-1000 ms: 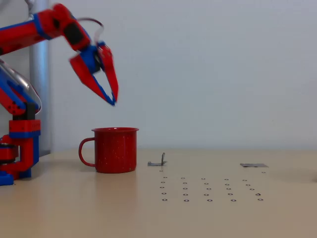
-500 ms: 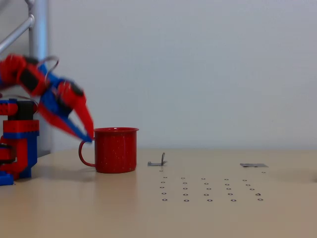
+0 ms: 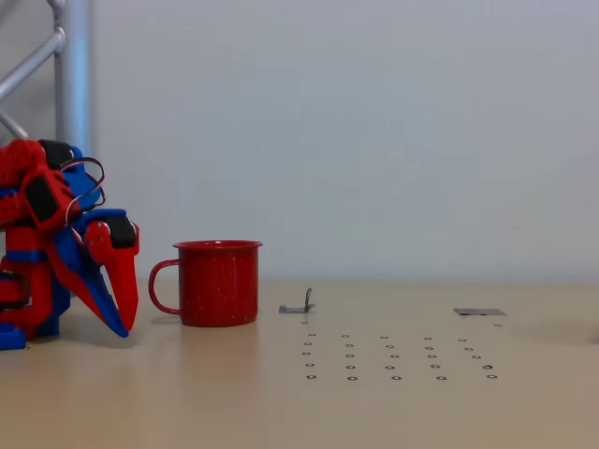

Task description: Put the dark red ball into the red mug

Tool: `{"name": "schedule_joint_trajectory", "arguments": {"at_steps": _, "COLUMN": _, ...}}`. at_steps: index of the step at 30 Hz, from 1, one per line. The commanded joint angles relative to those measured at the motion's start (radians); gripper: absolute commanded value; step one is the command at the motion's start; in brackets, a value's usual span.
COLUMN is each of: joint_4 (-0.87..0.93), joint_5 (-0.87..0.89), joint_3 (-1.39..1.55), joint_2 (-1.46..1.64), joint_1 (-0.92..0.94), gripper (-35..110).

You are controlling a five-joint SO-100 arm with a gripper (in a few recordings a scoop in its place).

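beige tabletop (image 3: 281, 412) fills the front of your fixed view, w/ a grid of small dark holes (image 3: 398, 357) right of centre. behind those, a small grey metal bracket (image 3: 298, 305) stands just right of the red mug (image 3: 218, 282), and a flat grey plate (image 3: 479, 311) lies further right, well apart from the rest. the mug sits upright on the table, handle to the left, rim facing up; you can't see inside it from this low angle, so can't tell if the dark red ball is in there. left of the mug, near but not touching, your gripper (image 3: 123, 327) hangs w/ tips pointing down, just above the table. fingers look drawn together at the tips, nothing visible between them. arm is folded low over its base at the left edge. behind it a metal post (image 3: 73, 70), then the plain pale wall (image 3: 374, 131).
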Motion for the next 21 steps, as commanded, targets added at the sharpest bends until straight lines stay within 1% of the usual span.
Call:
{"name": "schedule_joint_trajectory", "arguments": {"at_steps": 1, "joint_4": -0.018, "joint_5": -0.014, "joint_3": 0.018, "joint_2": 0.074, "joint_1": 0.02, "gripper": -2}}
{"name": "schedule_joint_trajectory", "arguments": {"at_steps": 21, "joint_4": -0.02, "joint_5": -0.081, "joint_3": 0.02, "joint_2": 0.074, "joint_1": -0.049, "gripper": -2}}
